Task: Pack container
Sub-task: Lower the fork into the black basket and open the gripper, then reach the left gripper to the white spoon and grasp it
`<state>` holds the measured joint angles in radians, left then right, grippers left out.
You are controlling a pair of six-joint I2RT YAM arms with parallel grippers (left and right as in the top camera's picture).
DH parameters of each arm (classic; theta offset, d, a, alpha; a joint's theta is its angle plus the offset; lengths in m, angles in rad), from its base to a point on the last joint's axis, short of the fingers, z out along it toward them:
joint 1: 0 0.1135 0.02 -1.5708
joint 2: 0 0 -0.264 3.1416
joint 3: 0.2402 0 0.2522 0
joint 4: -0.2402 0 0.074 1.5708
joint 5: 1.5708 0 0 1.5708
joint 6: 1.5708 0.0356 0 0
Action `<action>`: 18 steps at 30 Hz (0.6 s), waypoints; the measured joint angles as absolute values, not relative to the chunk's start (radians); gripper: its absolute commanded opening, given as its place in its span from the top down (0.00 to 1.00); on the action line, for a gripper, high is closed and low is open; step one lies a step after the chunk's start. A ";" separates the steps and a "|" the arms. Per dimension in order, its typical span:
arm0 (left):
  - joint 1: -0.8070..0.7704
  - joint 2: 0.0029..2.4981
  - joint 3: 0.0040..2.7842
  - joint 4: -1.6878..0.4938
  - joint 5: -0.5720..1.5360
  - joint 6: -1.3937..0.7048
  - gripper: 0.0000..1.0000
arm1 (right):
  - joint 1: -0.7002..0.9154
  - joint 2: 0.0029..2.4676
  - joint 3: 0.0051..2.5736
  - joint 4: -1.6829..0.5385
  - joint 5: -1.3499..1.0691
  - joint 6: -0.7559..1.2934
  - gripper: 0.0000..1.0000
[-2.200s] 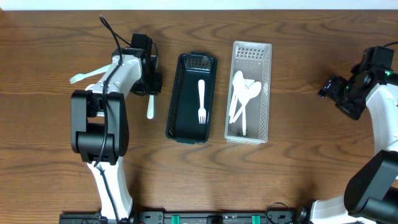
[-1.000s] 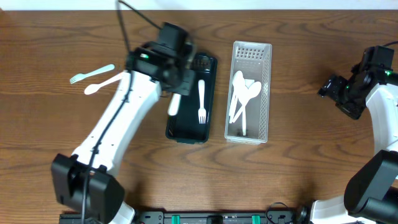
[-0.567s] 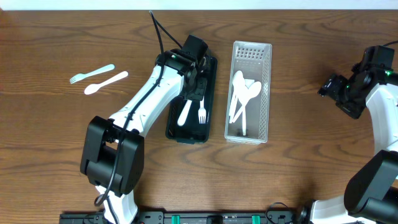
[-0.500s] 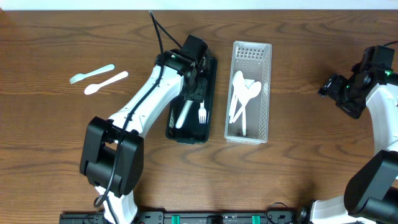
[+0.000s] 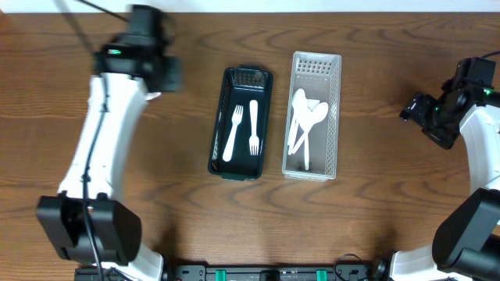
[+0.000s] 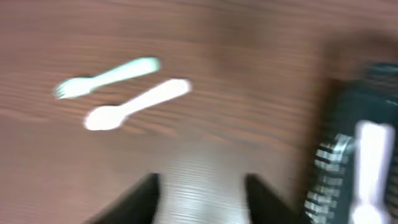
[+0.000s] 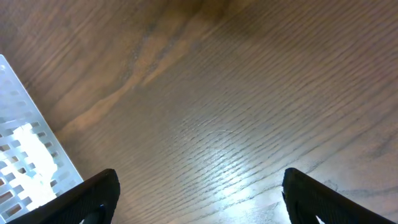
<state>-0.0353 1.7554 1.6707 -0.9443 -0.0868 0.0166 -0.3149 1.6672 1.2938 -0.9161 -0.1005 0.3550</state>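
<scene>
Black container (image 5: 217,117) lies well right of left tool (image 6: 199,186); jaws apart, empty.

Left end effector (image 6: 200,182) and right end effector (image 7: 200,179) gape.

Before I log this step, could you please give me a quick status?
Left gripper open, empty, near loose fork and spoon. Right gripper open, empty. Dark bin holds two forks. Nothing blocking bin.

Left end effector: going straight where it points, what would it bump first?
Likely the bare wooden table; the white spoon lies off to one side of the left end effector's line. Blur hides depth.
</scene>
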 measured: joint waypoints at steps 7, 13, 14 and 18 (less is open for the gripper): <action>0.144 1.861 1.670 -0.864 -0.105 0.371 0.46 | -0.315 1.667 1.294 -0.908 -0.100 0.355 0.11; 0.192 1.948 1.670 -0.853 -0.094 0.627 0.39 | -0.315 1.667 1.294 -0.907 -0.100 0.355 0.11; 0.195 1.962 1.670 -0.853 -0.092 0.657 0.38 | -0.315 1.667 1.294 -0.907 -0.100 0.355 0.11; 0.208 2.039 1.670 -0.851 -0.086 0.748 0.38 | -0.315 1.667 1.294 -0.907 -0.100 0.355 0.11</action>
<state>0.2077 2.0388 1.6703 -0.8509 -0.0856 0.7475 -0.3149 1.6672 1.2938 -0.9073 -0.1001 0.3550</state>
